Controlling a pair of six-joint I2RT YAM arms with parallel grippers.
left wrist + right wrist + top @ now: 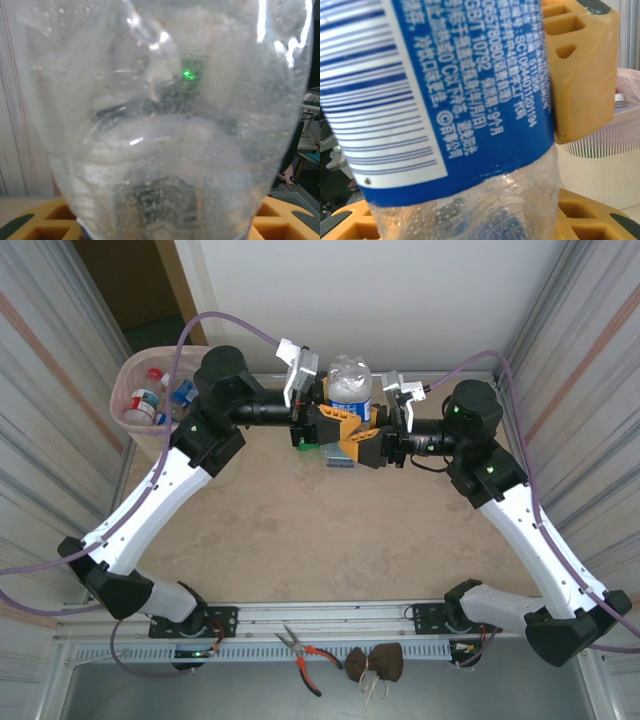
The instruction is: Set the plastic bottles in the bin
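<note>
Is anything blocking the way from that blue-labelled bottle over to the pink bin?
No loose object does. The left arm itself, with its black joints, lies between the bottle and the bin at far left.

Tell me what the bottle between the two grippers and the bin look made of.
Bottle: thin clear plastic with a glossy finish. It throws bright glints, is see-through with droplets inside, and wears a blue printed label, probably film. Bin: pale pink translucent plastic, likely rigid. Bottles inside show through its wall, and close up the wall looks finely ribbed.
</note>
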